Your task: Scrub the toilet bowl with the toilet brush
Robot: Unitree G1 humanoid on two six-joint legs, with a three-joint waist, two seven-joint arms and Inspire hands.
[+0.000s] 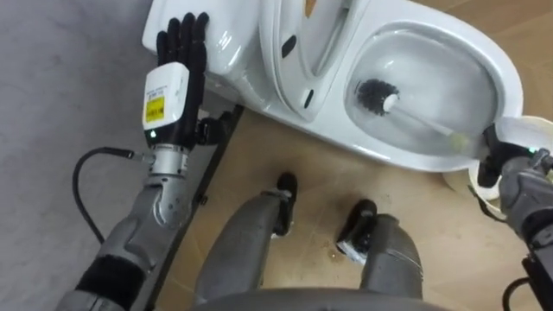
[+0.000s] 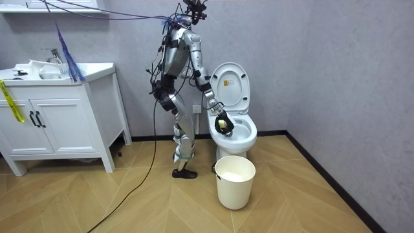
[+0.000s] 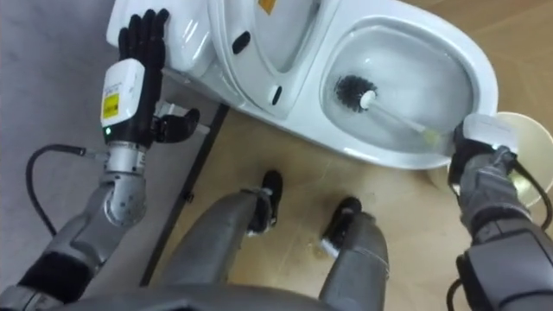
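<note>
Two hands, two jobs. Left hand (image 1: 177, 65) laid flat on the toilet's rear (image 1: 226, 47) at the left, fingers straight, gripping nothing; probably a brace for leaning over. Right hand (image 3: 473, 168) at the right rim of the toilet bowl (image 3: 484, 82), fingers curled round the handle end of the brush (image 3: 389, 112). Held from the rim side, likely to angle the head down into the bowl with the hand clear of it. Seat and lid (image 1: 302, 43) tipped up, out of the way. Brush: slim pale handle, greenish near the grip; round black bristle head low in the bowl, toward its left wall. White bin (image 2: 234, 184) just right of the bowl.
</note>
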